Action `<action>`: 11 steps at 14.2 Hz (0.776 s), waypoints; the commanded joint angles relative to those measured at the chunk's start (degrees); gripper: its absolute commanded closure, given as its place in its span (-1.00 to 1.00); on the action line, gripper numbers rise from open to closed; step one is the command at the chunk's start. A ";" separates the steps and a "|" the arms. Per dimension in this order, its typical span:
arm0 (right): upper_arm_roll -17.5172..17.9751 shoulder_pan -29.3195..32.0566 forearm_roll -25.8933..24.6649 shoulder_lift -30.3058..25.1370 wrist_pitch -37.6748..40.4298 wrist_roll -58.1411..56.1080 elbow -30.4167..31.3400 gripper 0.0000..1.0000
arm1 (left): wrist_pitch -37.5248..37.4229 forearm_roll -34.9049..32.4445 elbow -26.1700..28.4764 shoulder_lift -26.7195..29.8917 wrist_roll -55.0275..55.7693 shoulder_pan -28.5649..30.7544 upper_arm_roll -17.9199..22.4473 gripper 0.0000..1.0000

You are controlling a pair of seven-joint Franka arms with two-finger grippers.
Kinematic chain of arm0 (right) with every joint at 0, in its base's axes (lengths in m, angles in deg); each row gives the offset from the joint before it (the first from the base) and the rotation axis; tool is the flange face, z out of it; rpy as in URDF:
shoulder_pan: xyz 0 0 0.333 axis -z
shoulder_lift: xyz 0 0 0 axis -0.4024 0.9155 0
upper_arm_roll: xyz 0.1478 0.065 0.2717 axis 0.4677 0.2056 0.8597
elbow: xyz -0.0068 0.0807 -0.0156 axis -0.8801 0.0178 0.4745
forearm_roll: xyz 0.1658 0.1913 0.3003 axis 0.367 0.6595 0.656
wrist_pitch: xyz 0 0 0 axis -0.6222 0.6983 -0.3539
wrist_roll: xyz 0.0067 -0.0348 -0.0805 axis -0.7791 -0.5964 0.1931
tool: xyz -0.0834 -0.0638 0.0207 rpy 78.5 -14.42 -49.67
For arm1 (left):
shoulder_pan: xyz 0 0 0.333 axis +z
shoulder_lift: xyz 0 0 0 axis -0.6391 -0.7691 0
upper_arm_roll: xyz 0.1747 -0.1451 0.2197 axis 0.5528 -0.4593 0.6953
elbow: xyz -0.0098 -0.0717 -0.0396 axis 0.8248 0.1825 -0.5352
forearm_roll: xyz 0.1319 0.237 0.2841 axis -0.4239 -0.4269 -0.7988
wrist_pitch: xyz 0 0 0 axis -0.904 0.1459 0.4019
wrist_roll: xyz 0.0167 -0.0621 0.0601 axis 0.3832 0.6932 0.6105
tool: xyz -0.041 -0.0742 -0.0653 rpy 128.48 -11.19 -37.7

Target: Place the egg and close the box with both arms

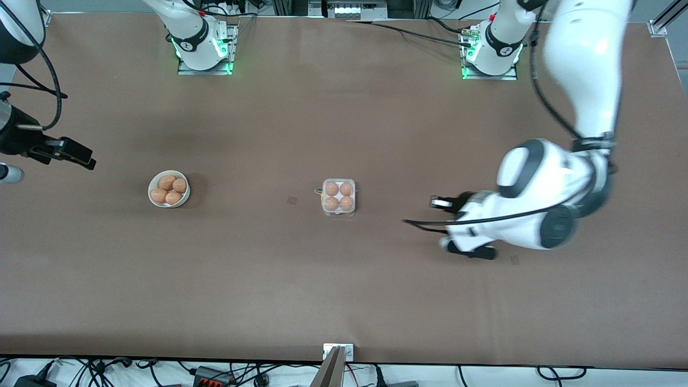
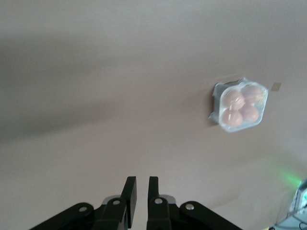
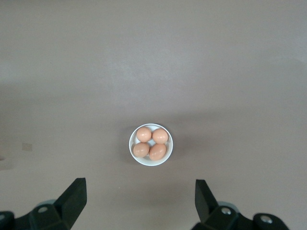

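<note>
We see the clear-plastic egg box (image 1: 338,213) near the middle of the brown table (image 1: 344,301). All four cells are filled with tan-orange boxed eggs (image 1: 332,188), and the transparent lid appears to lie down over them, though we cannot be sure that it is latched.

Taking the front view as our clock face, a round white bowl (image 1: 152,186) sits at nine o'clock from the box and well apart from it, toward the right arm's end of the table. It holds four more bowl eggs (image 1: 167,181) of the same look.

The left gripper (image 2: 141,186) hangs over bare table at three o'clock from the box, well apart from it. Its fingers (image 2: 129,191) stand only a narrow slit apart, with nothing between them.

The right gripper (image 3: 139,191) hangs at about ten o'clock from the bowl, at the edge of the front view. Its jaws are spread wide and hold nothing. Its wrist view looks down on the bowl, which sits clear of both fingertips.
</note>
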 commanded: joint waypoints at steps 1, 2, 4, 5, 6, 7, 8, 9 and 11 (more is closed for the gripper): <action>0.31 0.79 -0.40 -1.61 1.90 -1.15 0.72 -1.00 | -5.30 -0.61 2.18 4.32 -6.18 5.05 -0.01 0.66; 0.30 1.32 -0.40 -1.87 2.08 -3.07 1.33 -1.00 | -7.41 -0.70 2.18 5.81 -6.45 6.20 0.17 0.66; 0.22 1.50 -0.22 -2.49 2.08 -7.65 2.04 -1.00 | -10.75 -2.18 2.18 8.97 -6.46 7.96 0.26 0.67; 0.22 1.50 -0.22 -2.58 2.08 -7.57 2.30 -1.00 | -12.25 -4.20 2.18 10.64 -6.46 8.06 0.17 0.67; 0.22 1.50 -0.31 -3.62 1.38 -7.57 3.52 -1.00 | -13.57 -5.61 2.18 12.22 -6.54 8.06 0.17 0.67; 0.22 1.50 -0.31 -5.37 -0.36 -7.57 6.23 -1.00 | -14.89 -5.80 2.18 13.63 -6.46 8.14 0.26 0.66; 0.22 1.50 -0.31 -7.39 -2.73 -7.57 9.56 -1.00 | -15.60 -6.15 2.18 15.04 -6.46 8.41 0.34 0.66; 0.22 1.50 -0.31 -9.24 -5.02 -7.57 12.38 -1.00 | -17.00 -7.28 2.18 15.92 -6.46 8.58 0.34 0.66; 0.22 1.50 -0.40 -9.26 -4.78 -7.83 11.97 -1.00 | -17.98 -10.18 5.23 18.90 -6.20 8.58 0.26 0.66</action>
